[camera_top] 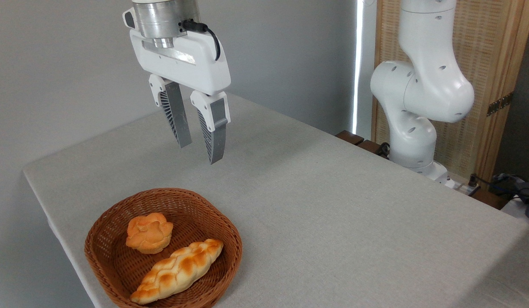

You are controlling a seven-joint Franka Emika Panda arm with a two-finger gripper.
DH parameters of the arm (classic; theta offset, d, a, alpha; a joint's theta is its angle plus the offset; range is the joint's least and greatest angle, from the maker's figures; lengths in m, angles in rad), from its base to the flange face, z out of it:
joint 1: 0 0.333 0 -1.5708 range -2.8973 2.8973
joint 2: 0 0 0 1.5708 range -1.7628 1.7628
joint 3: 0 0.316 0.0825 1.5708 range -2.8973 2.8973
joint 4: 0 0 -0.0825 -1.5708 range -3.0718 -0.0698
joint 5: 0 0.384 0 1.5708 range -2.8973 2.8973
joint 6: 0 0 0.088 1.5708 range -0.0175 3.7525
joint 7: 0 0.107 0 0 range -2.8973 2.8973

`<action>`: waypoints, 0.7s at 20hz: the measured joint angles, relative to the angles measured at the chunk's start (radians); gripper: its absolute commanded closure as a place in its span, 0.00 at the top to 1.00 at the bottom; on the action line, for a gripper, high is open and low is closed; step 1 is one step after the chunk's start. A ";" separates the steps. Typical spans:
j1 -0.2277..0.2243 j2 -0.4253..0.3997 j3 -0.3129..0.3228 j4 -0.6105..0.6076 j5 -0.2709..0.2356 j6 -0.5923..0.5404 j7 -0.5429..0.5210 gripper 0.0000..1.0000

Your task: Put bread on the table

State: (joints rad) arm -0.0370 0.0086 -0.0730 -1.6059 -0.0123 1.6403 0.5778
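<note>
Two breads lie in the round brown wicker basket (pixel 119 256) at the lower left of the frame: nearest, a long braided golden loaf (pixel 178 271); just behind it, touching or nearly so, the small round orange-golden bun with a lobed top (pixel 149 233), which is the one to move. Around the basket spreads the light grey fabric-textured worktop (pixel 332 214). Farther back, at upper left, the white claw (pixel 198 149) hangs well above, ribbed fingers fully parted and empty. It likely should descend straight over the bun clear of the loaf and rim, and close gently on its sides.
</note>
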 measured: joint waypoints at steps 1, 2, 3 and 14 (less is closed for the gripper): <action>0.000 -0.008 0.000 0.001 0.000 0.000 0.000 1.00; 0.000 -0.008 0.000 0.001 0.000 0.000 0.000 1.00; 0.000 -0.008 0.000 0.001 0.000 0.000 0.000 1.00; 0.000 -0.008 0.000 0.001 -0.003 0.000 0.000 1.00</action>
State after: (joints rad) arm -0.0370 0.0005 -0.0733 -1.6051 -0.0155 1.6403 0.5779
